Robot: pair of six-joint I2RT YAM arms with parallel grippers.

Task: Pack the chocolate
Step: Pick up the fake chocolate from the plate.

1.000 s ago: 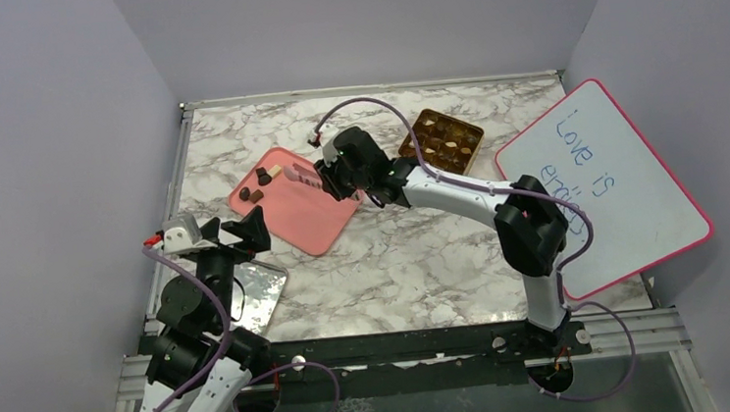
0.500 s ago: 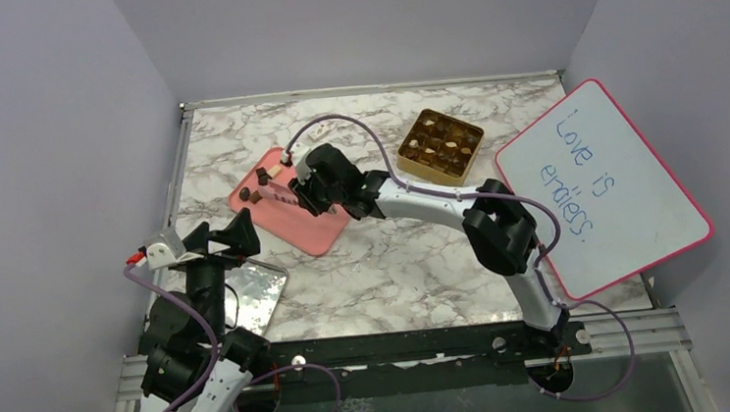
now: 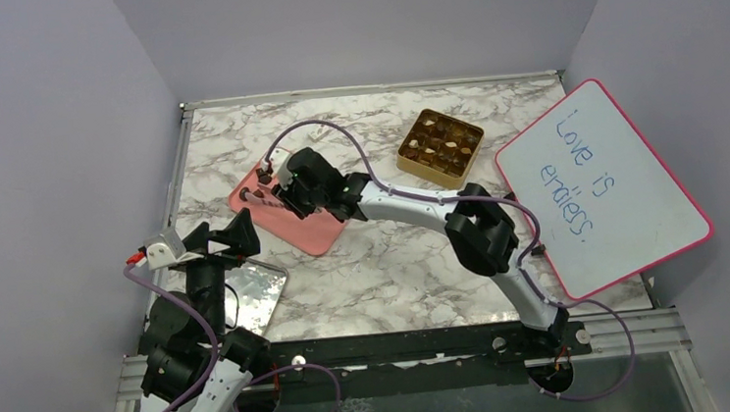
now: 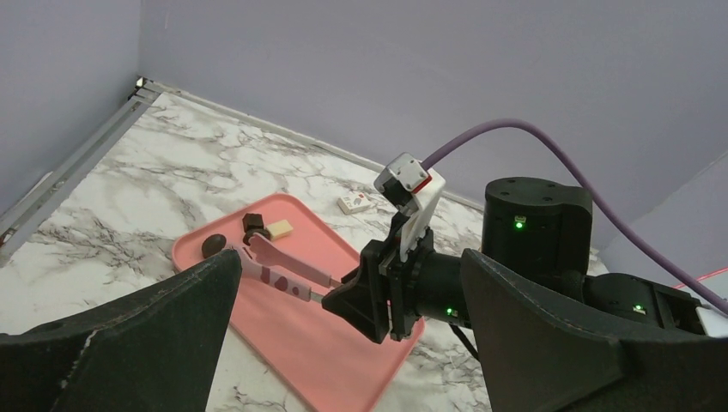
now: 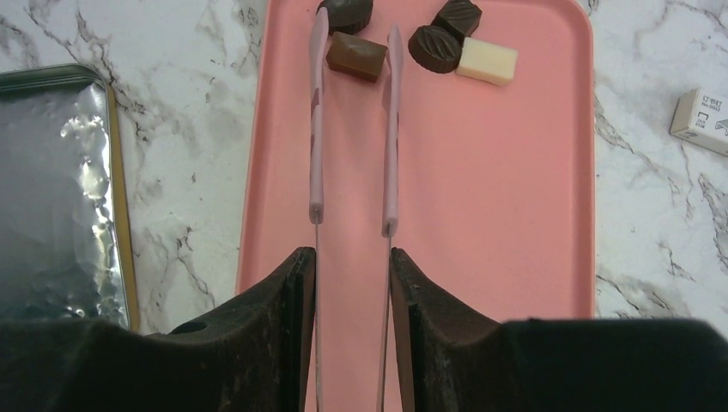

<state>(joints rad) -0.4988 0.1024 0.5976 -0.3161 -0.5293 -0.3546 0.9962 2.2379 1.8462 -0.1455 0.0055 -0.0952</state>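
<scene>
Overhead, the marble tabletop (image 3: 395,263) carries a pink tray (image 3: 316,228) at left, a gold box (image 3: 440,144) farther back and a whiteboard (image 3: 600,183) at right – it reads "Love is endless." in blue handwriting. Chocolate (image 3: 262,178) lies at the tray's far-left corner, and more pieces sit in the box's compartments. The right arm reaches over the tray. The left jaws stand spread wide, near a silver lid (image 3: 268,294).

From the left wrist, the right jaws pinch pink tweezers (image 4: 288,273), whose tips point at the pieces in the tray's far corner. A small white carton (image 4: 354,202) lies on the marble beyond; its print is too small to read.

Under the right wrist, the tweezers run straight ahead, arms apart, and their tips straddle a brown block (image 5: 354,56). The block's long axis lies crosswise between the tips, slightly tilted. A dark piece (image 5: 346,12) sits just beyond it. To the right are a dark oval (image 5: 433,47), a dark square (image 5: 457,15) and a cream bar (image 5: 487,62) – the bar also lies crosswise. The carton's label is cut off at the edge.
</scene>
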